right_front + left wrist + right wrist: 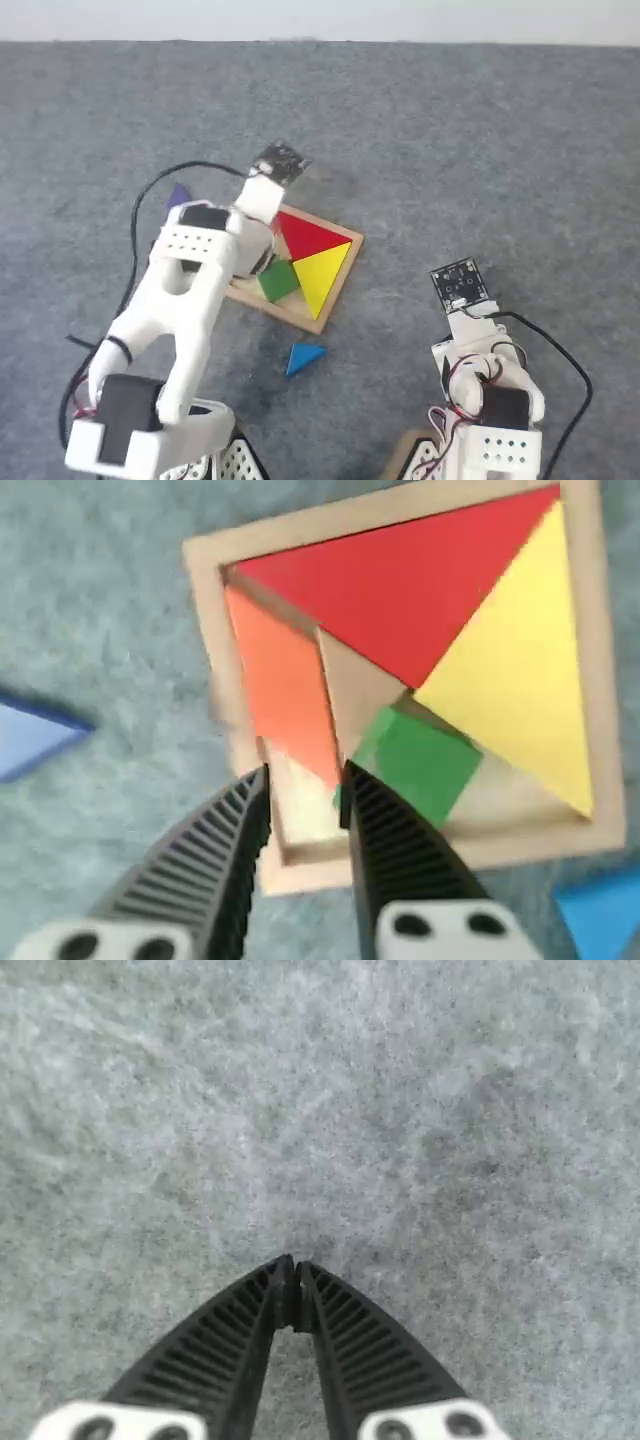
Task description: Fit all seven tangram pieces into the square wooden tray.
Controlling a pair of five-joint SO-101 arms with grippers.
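The square wooden tray holds a red triangle, a yellow triangle, a green square and an orange parallelogram along one wall. My left gripper hovers open over the tray, its fingertips on either side of the orange piece's near tip. In the high view the left arm covers the tray's left part. A blue triangle lies on the carpet in front of the tray. A purple piece lies to the tray's left. My right gripper is shut and holds nothing, over bare carpet.
Grey carpet covers the whole table. The right arm stands at the front right, well away from the tray. A black cable loops to the left of the left arm. Open carpet stretches behind and to the right of the tray.
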